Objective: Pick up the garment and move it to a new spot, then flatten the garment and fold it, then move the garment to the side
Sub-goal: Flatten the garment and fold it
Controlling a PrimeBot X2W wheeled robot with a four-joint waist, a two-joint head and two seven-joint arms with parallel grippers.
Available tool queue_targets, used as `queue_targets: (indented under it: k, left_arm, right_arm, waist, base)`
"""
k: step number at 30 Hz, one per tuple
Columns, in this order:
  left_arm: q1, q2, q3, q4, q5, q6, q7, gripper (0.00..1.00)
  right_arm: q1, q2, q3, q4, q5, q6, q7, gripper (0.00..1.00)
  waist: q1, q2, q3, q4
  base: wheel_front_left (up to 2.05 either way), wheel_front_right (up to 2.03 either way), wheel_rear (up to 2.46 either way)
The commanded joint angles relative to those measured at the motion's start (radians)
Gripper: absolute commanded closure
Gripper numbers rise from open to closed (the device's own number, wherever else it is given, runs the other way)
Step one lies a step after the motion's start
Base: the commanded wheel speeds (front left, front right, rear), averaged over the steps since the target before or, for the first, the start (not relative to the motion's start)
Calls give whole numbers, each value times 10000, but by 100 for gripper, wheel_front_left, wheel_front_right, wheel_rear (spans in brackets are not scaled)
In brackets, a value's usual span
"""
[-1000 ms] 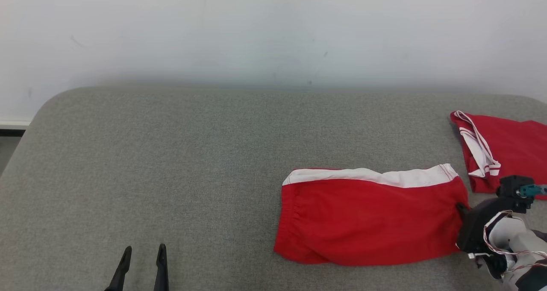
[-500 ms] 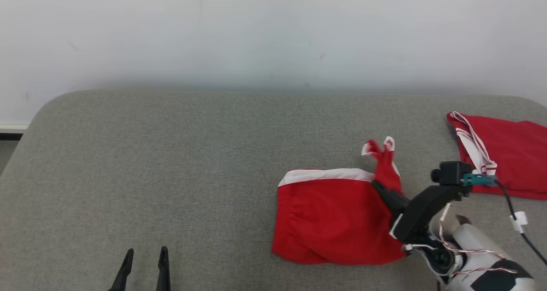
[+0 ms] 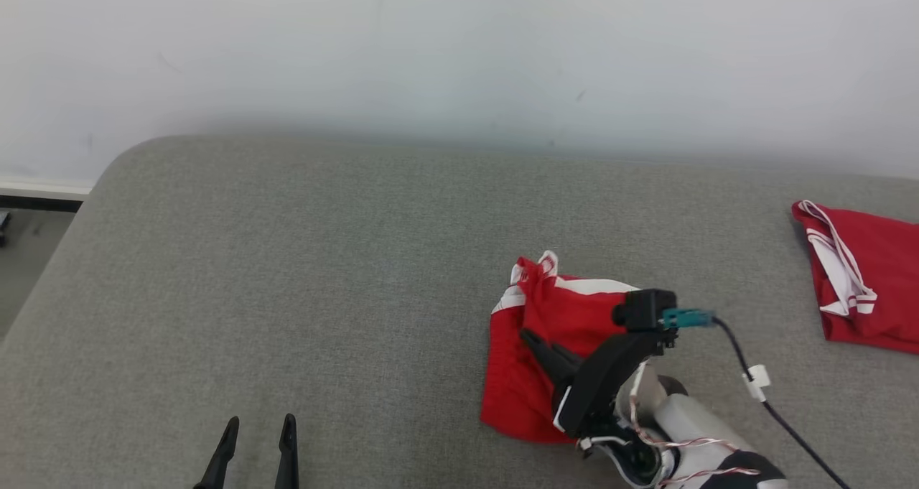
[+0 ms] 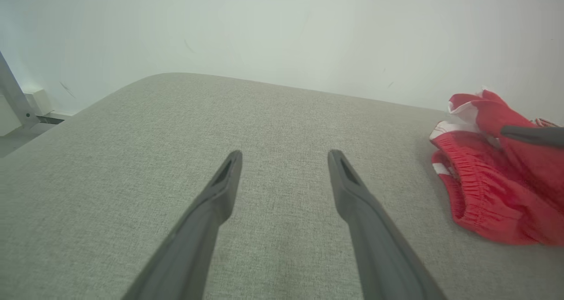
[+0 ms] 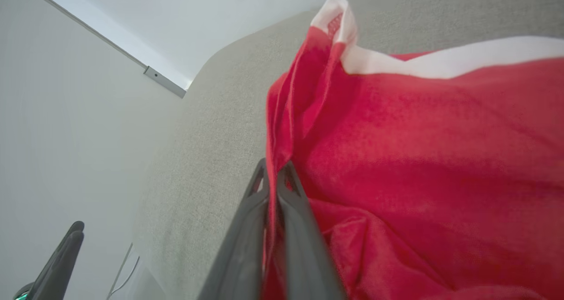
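We are holding a raised fold of the red fabric shorts with white trim [image 3: 546, 309] between our right gripper [image 3: 525, 334] fingers, pinched shut, near the grey fabric-covered counter's [image 3: 287, 259] front edge, right of centre. Our left gripper [image 3: 260, 422] fingers are standing wide apart, empty.

open: cushion [image 3: 287, 273] left side | blocked: garment [image 3: 553, 309] mid-right — second garment [image 3: 872, 288] far right

I see grey upholstered surface [image 3: 287, 259] beneath left gripper [image 3: 260, 421], plain white wall [image 3: 459, 44] beyond it, floor strip [image 3: 29, 259] off its left.
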Motion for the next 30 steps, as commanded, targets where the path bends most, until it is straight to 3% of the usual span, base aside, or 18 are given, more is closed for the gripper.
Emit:
queue_targets:
  k: [1, 6, 7, 8, 9, 10, 12, 19, 23, 30]
  left_arm:
    - [-152, -16, -24, 24, -80, 14, -33, 0]
    - [-218, -15, -85, 101, -172, 14, -33, 0]
    - [-240, -17, -87, 109, -175, 14, -33, 0]
    - [-254, -15, -92, 117, -155, 14, -33, 0]
    - [-254, -15, -92, 117, -155, 14, -33, 0]
    - [-255, -15, -82, 118, -158, 14, -33, 0]
    - [-215, -15, -22, 107, -157, 14, -33, 0]
    - [23, -15, 216, 43, -5, 14, -33, 0]
    - [44, -15, 271, 8, -5, 14, -33, 0]
    - [41, -15, 315, -45, 52, 14, -33, 0]
  right_arm:
    - [-94, 127, 105, 239, -286, -20, -90, 100]
    - [-206, 712, 288, 1345, -772, -20, -454, 100]
    - [-253, 735, 309, 1508, -848, -18, -563, 85]
    - [-304, 771, 327, 1631, -891, -20, -656, 40]
    - [-304, 771, 327, 1631, -891, -20, -656, 40]
    - [-333, 821, 338, 1689, -866, -20, -719, 0]
    - [-395, 856, 383, 1597, -758, -20, -830, 0]
    - [-630, -127, -90, 675, -531, -20, -1802, 0]
    - [-624, -1011, -473, 430, -984, -20, -2582, 0]
    - [184, -1873, -1220, 565, -1553, -20, -3478, 0]
  waist:
    - [0, 0, 43, 123]
    - [0, 0, 101, 326]
    - [0, 0, 104, 341]
    - [0, 0, 103, 351]
    - [0, 0, 103, 351]
    - [0, 0, 95, 350]
    - [0, 0, 60, 308]
    - [0, 0, -22, 30]
    - [0, 0, -12, -87]
    - [0, 0, 22, -142]
  base:
    - [0, 0, 0]
    - [0, 0, 0]
    - [0, 0, 0]
    - [0, 0, 0]
    - [0, 0, 0]
    - [0, 0, 0]
    - [0, 0, 0]
    - [0, 0, 0]
    - [0, 0, 0]
    - [0, 0, 0]
